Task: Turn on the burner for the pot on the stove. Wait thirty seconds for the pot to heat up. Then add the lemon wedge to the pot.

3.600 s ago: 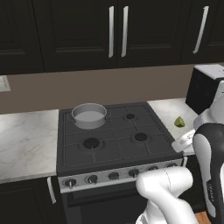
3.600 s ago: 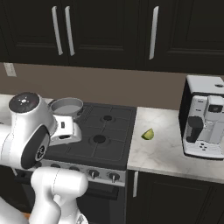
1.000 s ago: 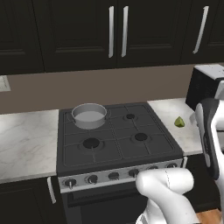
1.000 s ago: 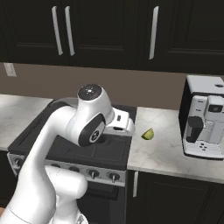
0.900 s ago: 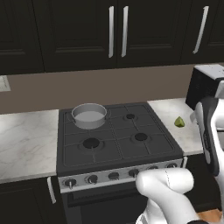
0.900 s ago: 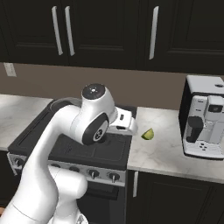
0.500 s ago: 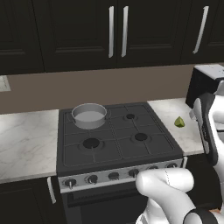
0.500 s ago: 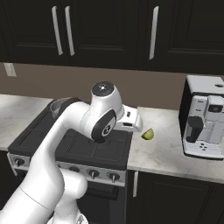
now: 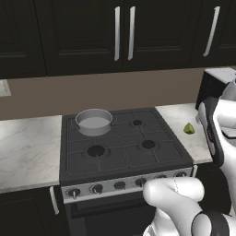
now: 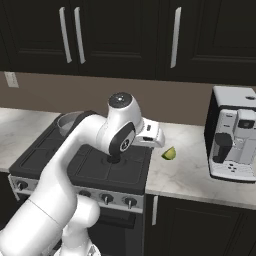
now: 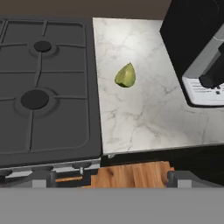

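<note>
Pot (image 9: pixel 94 122): small, round, silver-grey, seated on the rear left burner of the stove (image 9: pixel 120 147). A pale inside is seen; no contents can be told. It is placed well apart from the jaws, on the far side of the stove from them.

Stove: black grates, four round burners, a silver front strip of dark knobs (image 9: pixel 97 188). No flame can be made out at any burner.

Lemon wedge (image 11: pixel 125 75): tiny, yellow-green, laid alone on the pale marble surface (image 11: pixel 144 109) just beside the stove's right edge. In the hand view it is seen ahead of the jaws and slightly above the middle, with bare marble between it and them.

Gripper (image 10: pixel 159 139): carried above the seam of stove and surface, near the wedge but not touching it. The jaws are spread to their widest and nothing is held between them.

Coffee machine (image 10: pixel 234 140): black and silver, stood on the surface beyond the wedge, on the side away from the stove.

Cabinets (image 9: pixel 124 34): dark doors with silver bar handles, mounted above the wall behind.

Nothing is placed between the jaws and the wedge.
</note>
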Robot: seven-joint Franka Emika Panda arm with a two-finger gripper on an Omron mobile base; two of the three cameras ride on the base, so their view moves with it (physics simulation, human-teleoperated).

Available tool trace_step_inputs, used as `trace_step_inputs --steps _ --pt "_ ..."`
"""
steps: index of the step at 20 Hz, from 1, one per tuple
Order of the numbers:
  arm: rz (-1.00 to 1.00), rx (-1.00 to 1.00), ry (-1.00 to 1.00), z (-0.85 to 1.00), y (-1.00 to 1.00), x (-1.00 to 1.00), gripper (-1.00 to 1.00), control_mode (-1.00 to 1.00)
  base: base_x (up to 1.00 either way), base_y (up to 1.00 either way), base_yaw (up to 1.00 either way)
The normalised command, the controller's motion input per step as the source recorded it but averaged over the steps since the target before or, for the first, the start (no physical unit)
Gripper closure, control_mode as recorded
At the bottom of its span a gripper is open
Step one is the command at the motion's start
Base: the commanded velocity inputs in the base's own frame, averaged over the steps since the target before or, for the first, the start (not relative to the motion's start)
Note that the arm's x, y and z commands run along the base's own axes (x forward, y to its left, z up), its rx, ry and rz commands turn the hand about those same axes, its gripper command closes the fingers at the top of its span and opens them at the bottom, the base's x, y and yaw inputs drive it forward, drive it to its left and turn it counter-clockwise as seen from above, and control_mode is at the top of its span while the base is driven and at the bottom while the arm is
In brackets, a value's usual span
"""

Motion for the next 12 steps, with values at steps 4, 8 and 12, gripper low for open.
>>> trace_step_inputs --steps 4,8,12 --pt "-0.09 -0.04 -0.02 -0.13 0.00 0.12 -1.00 -1.00 0.00 0.00 0.00" --pt "-0.09 -0.04 0.00 -0.14 0.00 0.05 -1.00 -1.00 0.00 0.00 0.00" --pt "-0.05 -0.01 0.00 -0.03 0.00 0.03 -1.00 -1.00 0.00 0.00 0.00"
